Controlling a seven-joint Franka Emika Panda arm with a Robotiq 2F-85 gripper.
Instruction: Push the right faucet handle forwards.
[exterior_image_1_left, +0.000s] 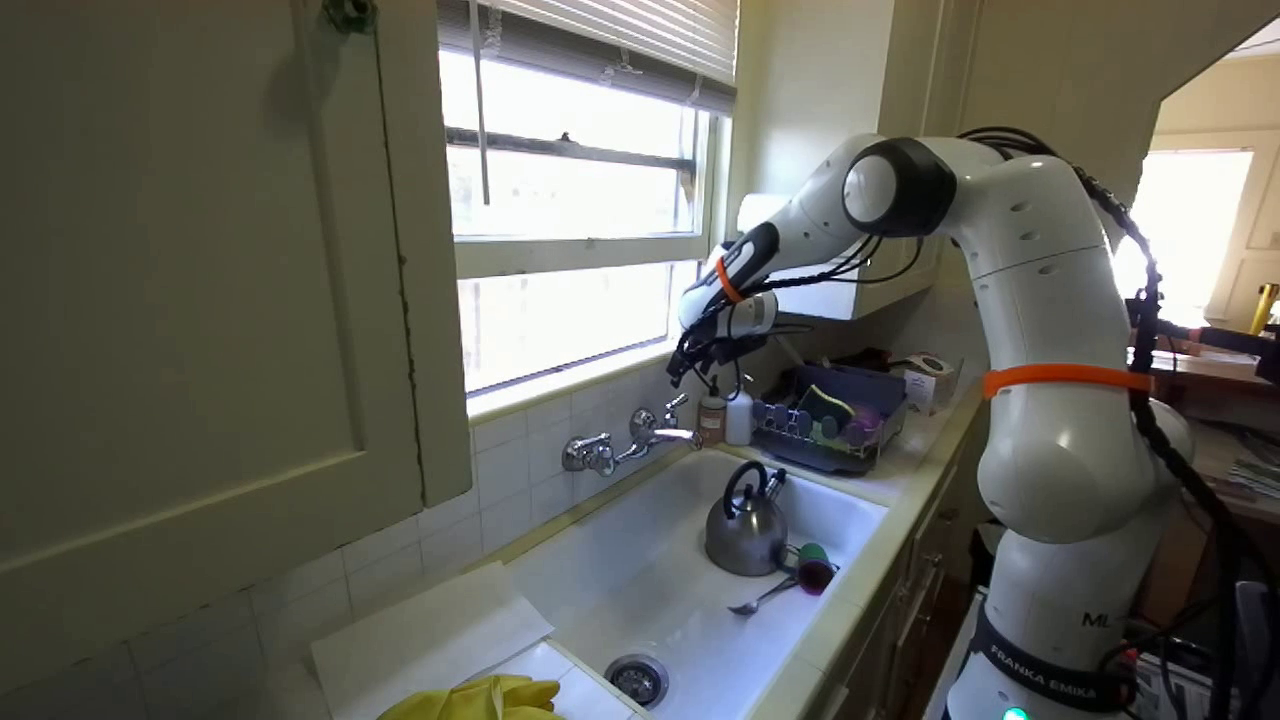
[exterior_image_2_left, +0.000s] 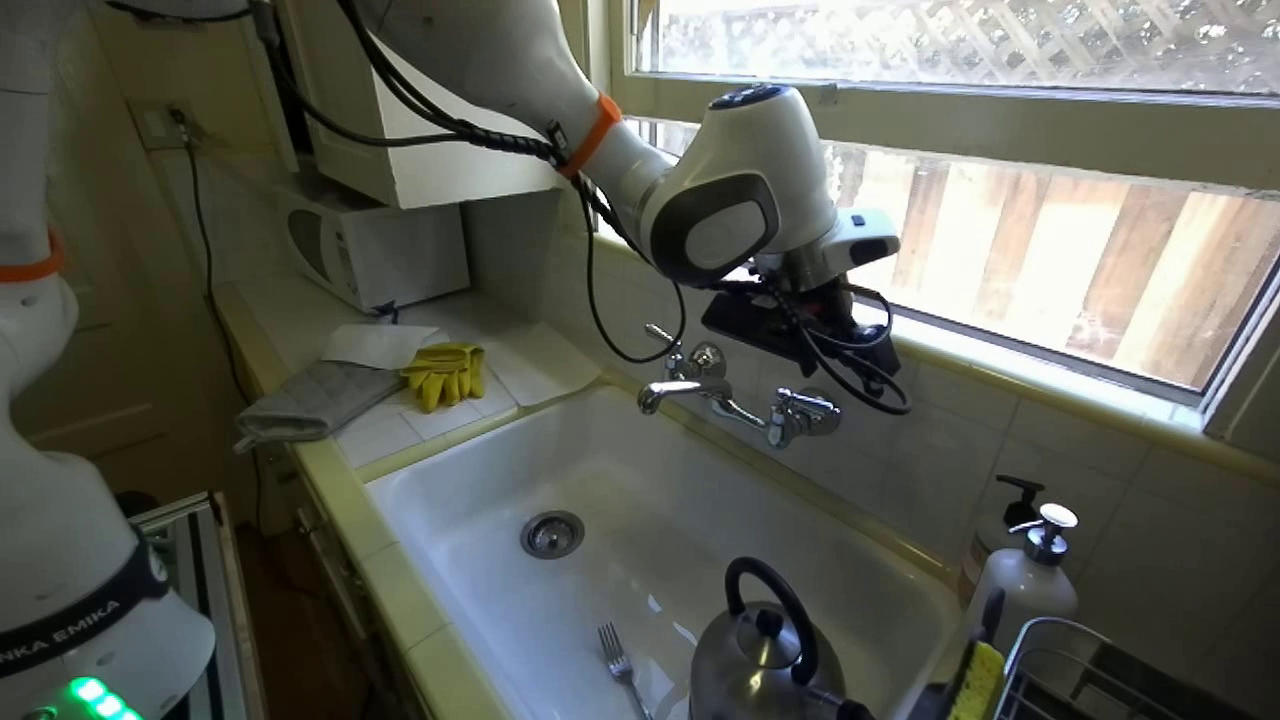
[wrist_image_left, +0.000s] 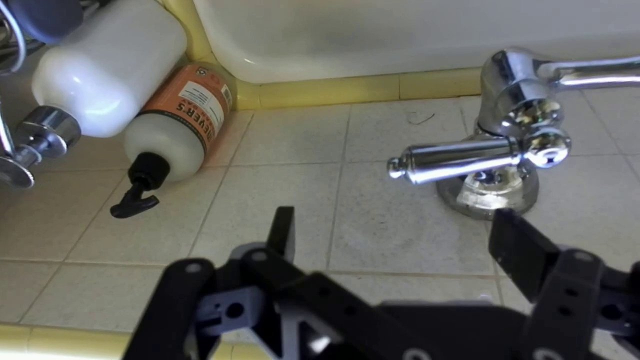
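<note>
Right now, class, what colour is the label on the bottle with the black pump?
Mostly orange; the label shows best in the wrist view.

- The Panda arm (exterior_image_1_left: 1060, 460) stands beyond the front edge of the countertop (exterior_image_1_left: 840, 612).
- Its elbow (exterior_image_1_left: 905, 190) is raised and bent, forearm (exterior_image_1_left: 815, 222) sloping toward the back edge.
- The Robotiq gripper (wrist_image_left: 394, 220) hangs above that edge, wrist (exterior_image_2_left: 780, 190) angled down, fingers (wrist_image_left: 520, 252) spread wide.

A kettle (exterior_image_2_left: 755, 655) and a fork (exterior_image_2_left: 619, 664) sit in the sink (exterior_image_2_left: 650, 465), yellow gloves (exterior_image_2_left: 445, 375) on the counter (exterior_image_2_left: 395, 585).
</note>
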